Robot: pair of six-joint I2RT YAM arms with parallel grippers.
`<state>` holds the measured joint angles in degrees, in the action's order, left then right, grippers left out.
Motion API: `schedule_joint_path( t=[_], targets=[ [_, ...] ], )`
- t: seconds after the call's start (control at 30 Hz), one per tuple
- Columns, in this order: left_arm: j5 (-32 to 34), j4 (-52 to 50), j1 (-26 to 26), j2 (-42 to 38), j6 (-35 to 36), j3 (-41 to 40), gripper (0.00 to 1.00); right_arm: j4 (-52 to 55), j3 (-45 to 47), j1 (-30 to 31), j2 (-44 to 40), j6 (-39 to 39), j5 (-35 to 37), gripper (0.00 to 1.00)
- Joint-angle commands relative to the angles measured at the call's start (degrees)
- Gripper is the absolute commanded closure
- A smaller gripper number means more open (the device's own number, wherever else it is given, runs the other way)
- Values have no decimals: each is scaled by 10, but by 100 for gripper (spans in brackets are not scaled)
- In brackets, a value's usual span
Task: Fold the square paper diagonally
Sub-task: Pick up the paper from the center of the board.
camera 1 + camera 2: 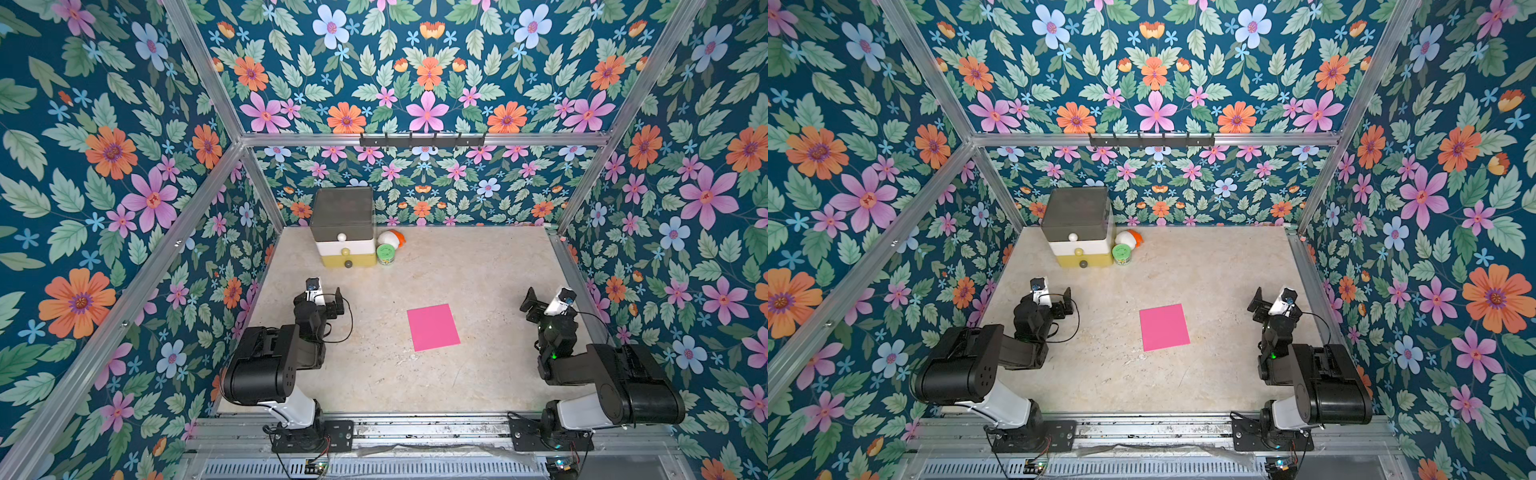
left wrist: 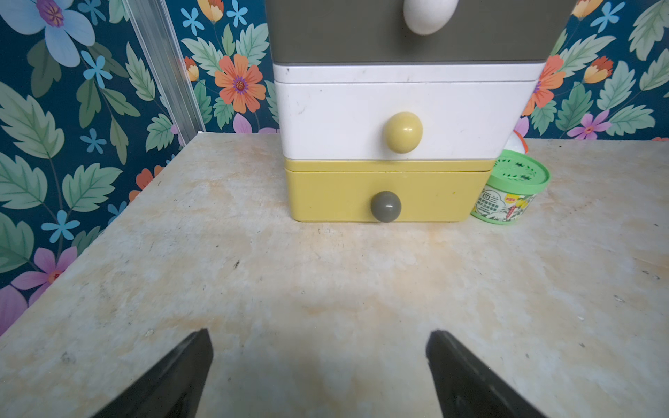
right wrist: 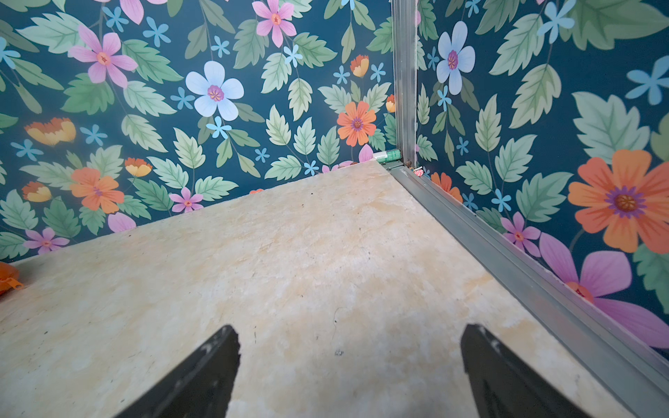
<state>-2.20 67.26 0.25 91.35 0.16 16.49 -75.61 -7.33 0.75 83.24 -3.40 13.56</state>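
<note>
Squarely between two empty hands: pink paper flat, no fold begun

Nearest the lower edge of both top views, only the arm bases on the rail. Just above them, a little right of frame centre: the square paper (image 1: pixel 433 327) (image 1: pixel 1164 327), lying flat on the desk (image 1: pixel 478 270), turned slightly so that no edge runs level with the frame. No crease visible, no corner lifted. Being square, offers no long axis. Offers two diagonals instead, one from its lower-left corner to its upper-right, one from upper-left to lower-right.

Slightly higher in the frame, one to either side: left hand (image 1: pixel 340 300) (image 2: pixel 318 336) off to the sheet's left, right hand (image 1: pixel 528 300) (image 3: pixel 349 333) off to its right. Both spread wide, holding nothing, with bare desk showing between the tips in each wrist view. Both well apart from the paper and, judged by eye, about equally far, so neither arm clearly the nearer. Both aimed up-frame toward the far wall, with no pink in either wrist view. Hence, probably, a turn inward and a reach back down-frame before any corner can be pinched. Likely pairing: the lower-left corner for the left hand, the right-side corners for the right.

Farthest, at the desk's upper left against the wall: a drawer unit (image 1: pixel 343 232), a green tub (image 1: pixel 385 253) just beside it, and a white-and-orange object (image 1: pixel 391 237) behind that. All well clear of the sheet.
</note>
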Motion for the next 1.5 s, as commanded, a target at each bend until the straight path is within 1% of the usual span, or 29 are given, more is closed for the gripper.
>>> schedule_joint_path(
  t=[0.0, 0.07, 0.1, 0.13, 0.17, 0.23, 0.3, 0.37, 0.4, 0.43, 0.47, 0.53, 0.6, 0.67, 0.7, 0.73, 0.87, 0.9, 0.93, 0.97, 1.0, 1.03, 1.1, 1.17, 1.23, 1.27, 1.33, 1.4, 1.47],
  targets=[
    [-2, 12, 0, 0, 4, 3, 1, -19, -1, 0, 0, 4, -1, 1],
    [9, 10, 0, 0, 3, 3, 1, -25, 2, 0, -1, 5, 3, 1],
    [43, -4, -2, -1, -7, 14, 1, -39, 9, 0, -2, 5, 13, 1],
    [56, -26, -2, -17, -16, 19, 1, -63, 24, 0, -12, -3, 37, 1],
    [65, -95, 1, -43, -25, 40, 1, -64, 38, 0, -44, -15, 71, 1],
    [79, -226, 4, -89, -29, 101, 1, 83, 14, 11, -145, -7, 93, 1],
    [172, -272, -5, -134, -54, 134, 1, 233, -37, 37, -244, -17, 122, 1],
    [274, -354, -22, -183, -103, 181, 1, 337, -71, 41, -329, -80, 87, 1],
    [298, -405, -28, -199, -131, 213, 1, 340, -65, 41, -357, -100, 74, 1],
    [307, -470, -32, -213, -171, 246, 1, 296, -34, 34, -374, -175, 113, 1],
    [291, -533, -32, -224, -217, 279, 1, 365, -39, 2, -396, -288, 121, 1],
    [227, -598, -42, -243, -273, 310, 5, 512, -117, -62, -383, -308, -5, 1],
    [195, -610, -81, -277, -300, 299, 10, 678, -237, -37, -337, -312, 3, 1],
    [214, -611, -159, -311, -301, 274, 12, 799, -329, 32, -305, -321, 87, 1],
    [219, -612, -191, -319, -301, 263, 13, 841, -357, 80, -298, -337, 161, 1],
    [216, -621, -224, -324, -304, 255, 17, 856, -367, 111, -297, -344, 198, 1],
    [220, -619, -328, -305, -347, 209, 35, 775, -318, 93, -322, -305, -15, 1],
    [215, -611, -346, -294, -350, 202, 41, 771, -311, 92, -319, -307, -50, 1],
    [210, -600, -370, -279, -350, 196, 50, 803, -317, 93, -299, -329, -73, 1],
    [208, -591, -392, -264, -346, 195, 56, 872, -340, 98, -267, -367, -61, 1],
    [205, -588, -408, -247, -342, 197, 58, 911, -357, 107, -241, -377, -58, 3],
    [205, -591, -422, -227, -337, 205, 64, 960, -380, 140, -203, -375, -29, 6],
    [191, -589, -432, -191, -332, 219, 73, 1020, -410, 224, -168, -391, 89, 4],
    [170, -569, -434, -162, -328, 220, 75, 1090, -444, 315, -144, -459, 209, 1],
    [159, -542, -433, -144, -334, 216, 78, 1154, -472, 373, -127, -556, 287, 1],
    [159, -526, -434, -136, -338, 210, 80, 1167, -479, 396, -126, -581, 305, 1],
    [160, -507, -434, -116, -343, 209, 80, 1126, -454, 429, -150, -584, 313, 1],
    [156, -520, -434, -92, -347, 226, 84, 1030, -406, 430, -188, -538, 227, 1],
    [135, -508, -433, -72, -350, 234, 86, 969, -373, 427, -206, -514, 137, 12]
  ],
)
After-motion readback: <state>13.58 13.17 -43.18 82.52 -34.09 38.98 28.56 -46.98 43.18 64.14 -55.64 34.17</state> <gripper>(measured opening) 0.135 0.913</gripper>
